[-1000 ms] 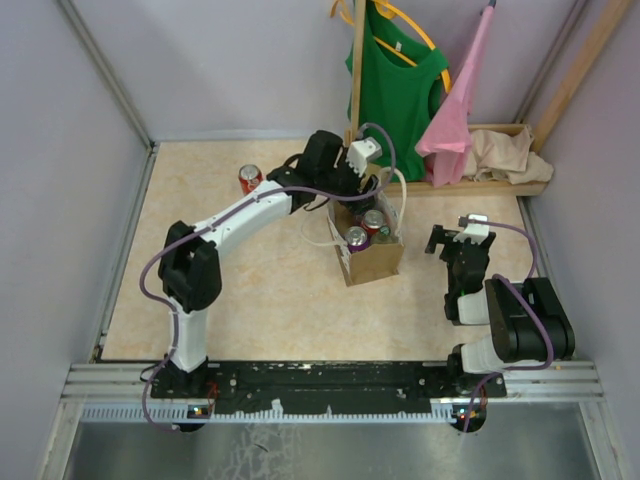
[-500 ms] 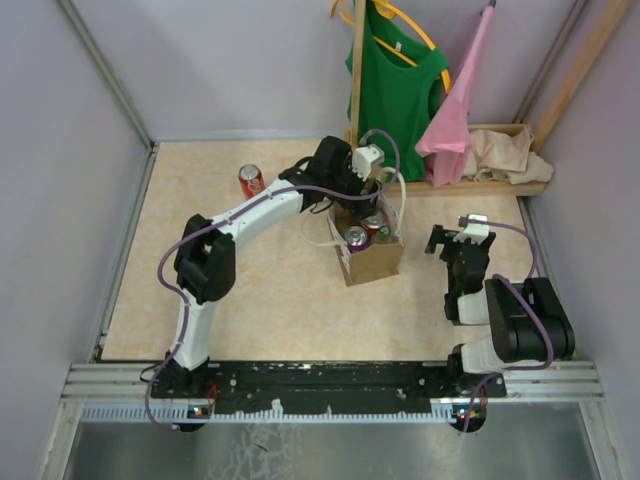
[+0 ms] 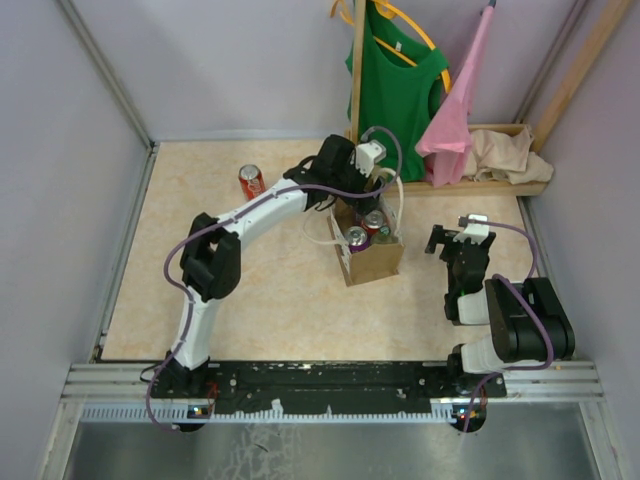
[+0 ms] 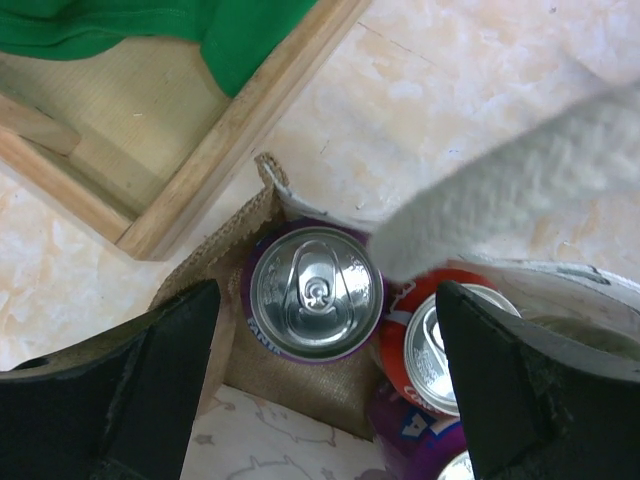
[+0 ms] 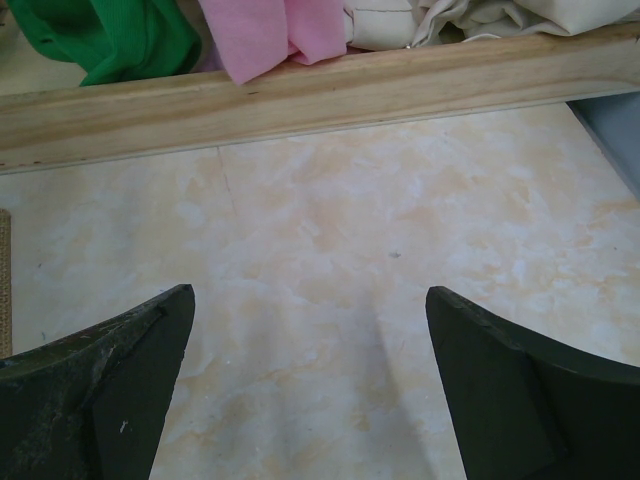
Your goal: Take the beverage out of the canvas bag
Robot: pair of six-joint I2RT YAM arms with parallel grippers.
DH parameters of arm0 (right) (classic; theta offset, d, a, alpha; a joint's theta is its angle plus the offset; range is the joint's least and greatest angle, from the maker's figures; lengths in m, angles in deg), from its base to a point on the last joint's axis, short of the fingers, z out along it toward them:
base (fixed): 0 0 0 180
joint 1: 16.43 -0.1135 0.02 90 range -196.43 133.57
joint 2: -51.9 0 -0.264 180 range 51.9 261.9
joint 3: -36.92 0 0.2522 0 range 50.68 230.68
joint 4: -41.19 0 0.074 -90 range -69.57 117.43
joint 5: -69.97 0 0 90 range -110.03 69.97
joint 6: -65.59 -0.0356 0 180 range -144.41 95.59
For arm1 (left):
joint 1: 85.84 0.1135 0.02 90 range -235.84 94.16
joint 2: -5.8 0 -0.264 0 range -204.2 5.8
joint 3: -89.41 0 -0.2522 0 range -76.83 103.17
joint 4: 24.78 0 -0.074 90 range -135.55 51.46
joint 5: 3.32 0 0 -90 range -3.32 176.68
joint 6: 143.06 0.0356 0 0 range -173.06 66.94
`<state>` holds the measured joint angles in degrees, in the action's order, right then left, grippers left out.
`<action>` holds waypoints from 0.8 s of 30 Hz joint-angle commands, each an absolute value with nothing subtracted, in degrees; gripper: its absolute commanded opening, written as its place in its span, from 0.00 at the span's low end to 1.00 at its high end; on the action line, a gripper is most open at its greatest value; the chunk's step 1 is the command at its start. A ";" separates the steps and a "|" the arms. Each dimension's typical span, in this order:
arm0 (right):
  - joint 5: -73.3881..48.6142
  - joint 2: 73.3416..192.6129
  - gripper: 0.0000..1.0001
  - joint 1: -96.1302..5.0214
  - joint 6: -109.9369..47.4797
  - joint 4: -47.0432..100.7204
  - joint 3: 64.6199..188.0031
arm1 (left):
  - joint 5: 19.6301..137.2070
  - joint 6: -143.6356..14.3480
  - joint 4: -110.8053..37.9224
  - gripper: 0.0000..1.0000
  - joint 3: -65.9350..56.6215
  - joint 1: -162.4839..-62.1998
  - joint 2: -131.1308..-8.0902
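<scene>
The tan canvas bag (image 3: 374,258) stands mid-table with white rope handles (image 3: 401,190) and several cans inside. In the left wrist view a purple can (image 4: 315,292) sits in the bag's far corner, next to a red can (image 4: 450,350), with the bag's burlap wall (image 4: 225,255) beside it. A white rope handle (image 4: 520,190) crosses that view. My left gripper (image 3: 352,195) hovers open over the bag's far end, its jaws straddling the purple can from above (image 4: 325,370). My right gripper (image 3: 452,238) is open and empty to the right of the bag, over bare floor (image 5: 310,390).
A red can (image 3: 250,180) stands on the table at the far left. A wooden rack (image 3: 500,185) with green (image 3: 400,90) and pink (image 3: 455,120) garments and a beige cloth heap (image 3: 505,155) stands at the back right. Its wooden rail (image 5: 320,95) lies ahead of my right gripper.
My left arm has reached further right and forward, lowering its gripper at the bag's far end. The right arm has not moved.
</scene>
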<state>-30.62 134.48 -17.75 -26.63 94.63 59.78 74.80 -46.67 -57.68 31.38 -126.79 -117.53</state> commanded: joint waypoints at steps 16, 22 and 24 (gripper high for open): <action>-30.60 134.51 0.99 -17.66 -27.07 97.13 60.97 | 79.22 -46.92 -60.39 0.82 35.59 -126.80 -125.14; -30.62 134.56 0.99 -17.60 -27.11 97.12 60.95 | 83.86 -46.54 -61.43 0.74 34.86 -126.80 -125.51; -30.66 134.51 0.99 -17.66 -27.10 97.09 60.94 | 84.57 -46.27 -61.97 0.72 34.70 -126.80 -125.66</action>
